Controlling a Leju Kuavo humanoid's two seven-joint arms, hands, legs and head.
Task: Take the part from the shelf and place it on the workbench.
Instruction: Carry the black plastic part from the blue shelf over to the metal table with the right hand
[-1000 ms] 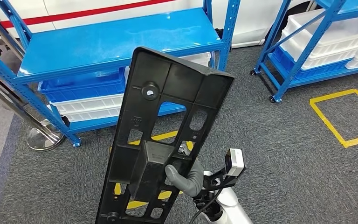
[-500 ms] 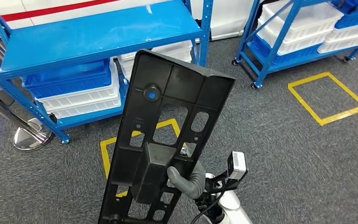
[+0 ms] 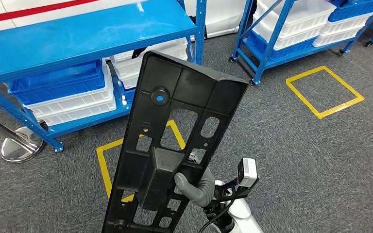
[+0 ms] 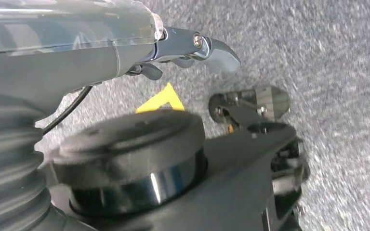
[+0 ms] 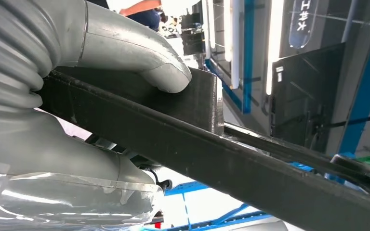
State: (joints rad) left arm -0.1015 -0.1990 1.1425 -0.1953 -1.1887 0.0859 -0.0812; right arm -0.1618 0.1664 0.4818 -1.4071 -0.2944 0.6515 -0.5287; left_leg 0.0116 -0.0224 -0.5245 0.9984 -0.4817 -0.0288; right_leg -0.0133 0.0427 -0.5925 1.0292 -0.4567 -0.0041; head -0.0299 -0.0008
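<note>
Because the whole head view has slid sideways over the last second — the blue shelf (image 3: 87,34) drifting left, the second rack (image 3: 291,29) and a yellow floor square (image 3: 324,91) drawing nearer the middle — the robot itself is turning, not the things around it. Nearest, the right hand (image 3: 196,187) keeps its fingers (image 5: 166,79) wrapped around the edge of the black plastic panel (image 3: 175,141), thumb pressed against its face, the part standing upright and tilted before the camera. The left hand (image 4: 192,45) hangs over grey carpet (image 4: 337,62), fingers apart and holding nothing. With the part already off the shelf, the carry is under way — no bench is in sight yet.
</note>
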